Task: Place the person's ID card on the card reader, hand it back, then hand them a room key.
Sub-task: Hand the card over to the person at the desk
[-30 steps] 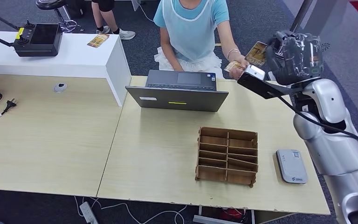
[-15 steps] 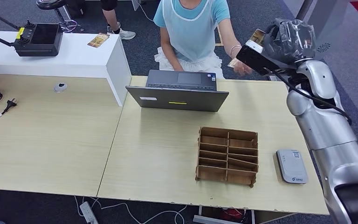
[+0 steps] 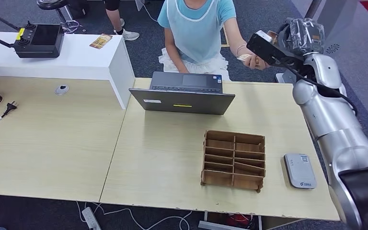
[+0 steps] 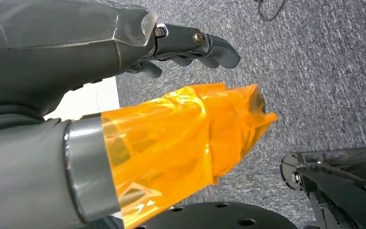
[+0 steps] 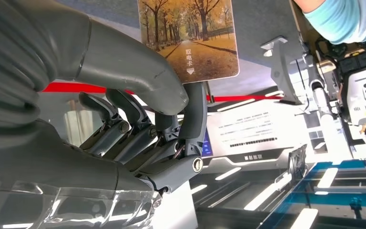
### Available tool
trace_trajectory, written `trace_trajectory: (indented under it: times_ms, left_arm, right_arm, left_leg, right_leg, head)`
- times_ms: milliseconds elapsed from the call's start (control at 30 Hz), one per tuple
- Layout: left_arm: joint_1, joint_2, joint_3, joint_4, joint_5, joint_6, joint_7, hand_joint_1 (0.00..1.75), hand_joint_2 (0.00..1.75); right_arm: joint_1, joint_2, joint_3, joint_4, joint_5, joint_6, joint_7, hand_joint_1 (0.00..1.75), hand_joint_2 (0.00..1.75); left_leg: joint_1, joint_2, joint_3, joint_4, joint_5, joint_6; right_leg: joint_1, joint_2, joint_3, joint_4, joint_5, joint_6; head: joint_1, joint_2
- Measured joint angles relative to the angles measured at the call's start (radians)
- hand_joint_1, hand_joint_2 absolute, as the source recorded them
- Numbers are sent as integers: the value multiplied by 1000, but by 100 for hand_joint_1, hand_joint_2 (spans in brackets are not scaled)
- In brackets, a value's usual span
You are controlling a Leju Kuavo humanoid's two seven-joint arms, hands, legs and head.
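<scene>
The robot's glossy silver right arm (image 3: 333, 127) runs in rounded segments with a thin black cable (image 3: 323, 91) along it. Its dark grey right hand (image 3: 303, 37) is wrapped in clear plastic film. The grey ribbed left hand (image 4: 124, 95) has an orange-film-wrapped thumb and small silver screws.

The light wooden desk (image 3: 163, 158) carries a laptop (image 3: 182, 98), a wooden divider tray (image 3: 234, 160) and a grey card reader (image 3: 300, 170). On its left part lie a plug (image 3: 9, 108) and a small round puck (image 3: 62, 89).

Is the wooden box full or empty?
Empty. The head view shows bare wood in every slot of the box.
</scene>
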Motion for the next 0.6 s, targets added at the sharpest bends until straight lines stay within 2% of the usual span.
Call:
trace_trajectory:
  times_ms: [33, 100, 167, 400, 600]
  left_arm:
    - [0, -2, 0, 0, 0, 0, 0, 0, 0]
    - [-1, -6, 0, 2, 1, 0, 1, 0, 0]
    - [-3, -10, 0, 4, 2, 0, -1, 0, 0]
    - [-6, -19, 2, 7, 4, 2, -8, 0, 0]
    - [-7, -16, 4, 8, 7, 24, -17, 0, 0]
  right_arm:
    - [-2, 3, 0, 7, 1, 0, 0, 159, 175]
    - [-7, 8, 1, 20, 5, 0, 1, 72, 175]
    - [-11, 13, 2, 32, 8, 0, 2, 0, 175]
    - [-16, 21, -3, 50, -3, -15, 1, 0, 175]
    - [33, 23, -55, -47, -66, -109, -19, 0, 175]
  left_leg:
    - [0, 0, 0, 0, 0, 0]
    - [0, 0, 0, 0, 0, 0]
    - [0, 0, 0, 0, 0, 0]
    - [0, 0, 0, 0, 0, 0]
    - [0, 0, 0, 0, 0, 0]
  right_leg:
    - [0, 0, 0, 0, 0, 0]
    - [0, 0, 0, 0, 0, 0]
    - [0, 0, 0, 0, 0, 0]
    - [0, 0, 0, 0, 0, 0]
    - [0, 0, 0, 0, 0, 0]
  head:
    - [0, 0]
    - [0, 0]
    - [0, 0]
    - [0, 0]
    - [0, 0]
